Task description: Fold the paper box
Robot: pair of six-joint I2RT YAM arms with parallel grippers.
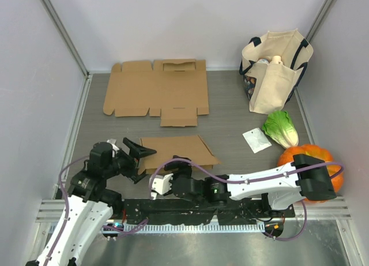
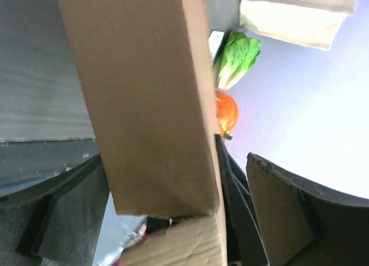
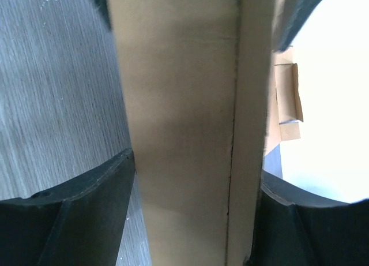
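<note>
The paper box (image 1: 179,148) is a part-folded brown cardboard piece lying just ahead of both arms. My left gripper (image 1: 139,159) is at its left end and open. In the left wrist view a box panel (image 2: 150,104) stands between the wide-spread fingers (image 2: 277,214), with a gap on the right side, and the gripper (image 2: 173,220) holds nothing. My right gripper (image 1: 176,163) reaches in at the box's near edge. In the right wrist view the box wall (image 3: 184,133) fills the space between the fingers (image 3: 86,214), both pressing on it, so that gripper (image 3: 193,214) is shut on the cardboard.
A flat unfolded cardboard sheet (image 1: 155,90) lies at the back. A cream tote bag (image 1: 274,70) stands at the back right. A lettuce (image 1: 281,127), a white packet (image 1: 256,140) and an orange pumpkin (image 1: 305,156) sit along the right side, behind my right arm.
</note>
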